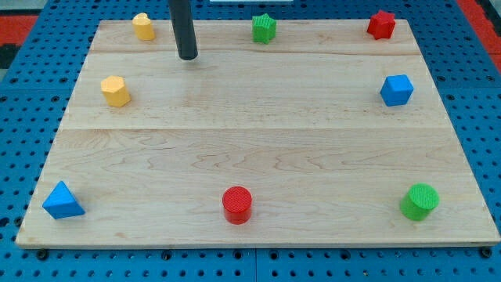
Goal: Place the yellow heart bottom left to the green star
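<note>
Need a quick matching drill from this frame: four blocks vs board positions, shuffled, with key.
Things:
1. green star
2. blue triangle
3. red cylinder
4. blue cube

Places:
A. view's bottom edge, centre
B. view's right edge, upper half
C. view's top edge, centre
D. view's bottom left corner

Pairs: 1-C, 2-D, 3-A, 4-B

no readable text, labels, numbers, or signs anywhere

My tip [188, 57] rests between yellow heart [142, 26] and green star [264, 28]
</note>
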Controlling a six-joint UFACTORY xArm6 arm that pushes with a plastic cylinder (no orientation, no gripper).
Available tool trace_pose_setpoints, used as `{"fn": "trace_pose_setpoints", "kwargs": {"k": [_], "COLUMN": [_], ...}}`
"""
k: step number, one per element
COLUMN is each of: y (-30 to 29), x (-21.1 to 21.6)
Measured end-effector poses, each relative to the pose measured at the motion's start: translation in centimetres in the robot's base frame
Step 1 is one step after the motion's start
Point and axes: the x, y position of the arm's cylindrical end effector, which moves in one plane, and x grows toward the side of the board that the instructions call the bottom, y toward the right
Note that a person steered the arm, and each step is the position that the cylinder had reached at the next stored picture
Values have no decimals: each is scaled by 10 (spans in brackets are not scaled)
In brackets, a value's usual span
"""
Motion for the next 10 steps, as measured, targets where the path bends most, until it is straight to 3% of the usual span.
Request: {"fn": "trace_pose_setpoints", "kwargs": {"k": [3, 7, 10], "y": [-45, -65, -168], "x": [-89, -90, -90]}}
